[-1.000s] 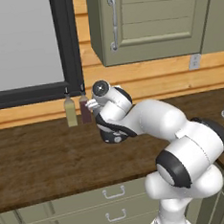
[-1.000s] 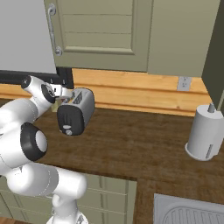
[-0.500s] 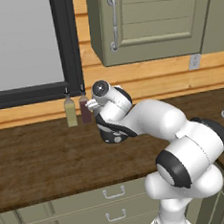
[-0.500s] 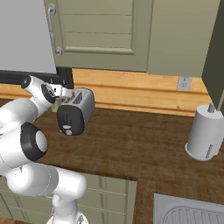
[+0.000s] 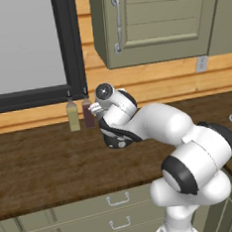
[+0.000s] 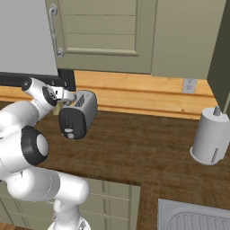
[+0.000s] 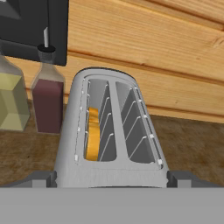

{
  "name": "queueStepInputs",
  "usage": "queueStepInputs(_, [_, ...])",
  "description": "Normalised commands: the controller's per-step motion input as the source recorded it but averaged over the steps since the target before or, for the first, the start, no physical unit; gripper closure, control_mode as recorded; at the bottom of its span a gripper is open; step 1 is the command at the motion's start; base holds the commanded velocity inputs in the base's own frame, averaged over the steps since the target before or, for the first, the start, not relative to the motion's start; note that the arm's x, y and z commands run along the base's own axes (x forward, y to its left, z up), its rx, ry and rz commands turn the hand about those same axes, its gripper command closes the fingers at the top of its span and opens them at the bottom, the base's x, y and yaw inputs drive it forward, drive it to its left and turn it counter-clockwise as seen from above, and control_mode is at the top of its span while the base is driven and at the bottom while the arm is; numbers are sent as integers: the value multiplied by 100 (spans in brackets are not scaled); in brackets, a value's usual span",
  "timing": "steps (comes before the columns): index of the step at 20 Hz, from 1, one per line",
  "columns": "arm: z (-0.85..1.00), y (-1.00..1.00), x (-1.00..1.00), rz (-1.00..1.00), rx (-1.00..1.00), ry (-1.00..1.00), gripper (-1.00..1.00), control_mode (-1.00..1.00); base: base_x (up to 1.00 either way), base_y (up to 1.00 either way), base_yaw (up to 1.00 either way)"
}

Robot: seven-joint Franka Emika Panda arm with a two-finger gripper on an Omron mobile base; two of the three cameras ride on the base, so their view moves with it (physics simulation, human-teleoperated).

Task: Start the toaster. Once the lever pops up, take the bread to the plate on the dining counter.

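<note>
Hovering over the toaster (image 7: 111, 135), end effector (image 7: 111, 177) spread wide, bread (image 7: 92, 133) in its left slot.

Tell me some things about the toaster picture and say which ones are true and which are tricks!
1. The bread sits inside a slot of the toaster. True.
2. The gripper is squeezing the bread. False: its jaws are open, one on each side of the toaster.
3. Two bottles stand to the left of the toaster. True.
4. Both toaster slots hold bread. False: one slot is empty.
</note>
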Motion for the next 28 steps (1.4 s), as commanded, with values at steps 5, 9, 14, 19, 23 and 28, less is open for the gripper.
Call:
queueStepInputs(5, [0, 0, 0, 0, 0, 0, -100, -100, 0, 0, 0])
queueStepInputs(9, [0, 0, 0, 0, 0, 0, -100, -100, 0, 0, 0])
queueStepInputs(14, [0, 0, 0, 0, 0, 0, -100, -100, 0, 0, 0])
queueStepInputs(19, [0, 0, 0, 0, 0, 0, -100, -100, 0, 0, 0])
queueStepInputs(23, [0, 0, 0, 0, 0, 0, -100, -100, 0, 0, 0])
queueStepInputs(28, [0, 0, 0, 0, 0, 0, -100, -100, 0, 0, 0])
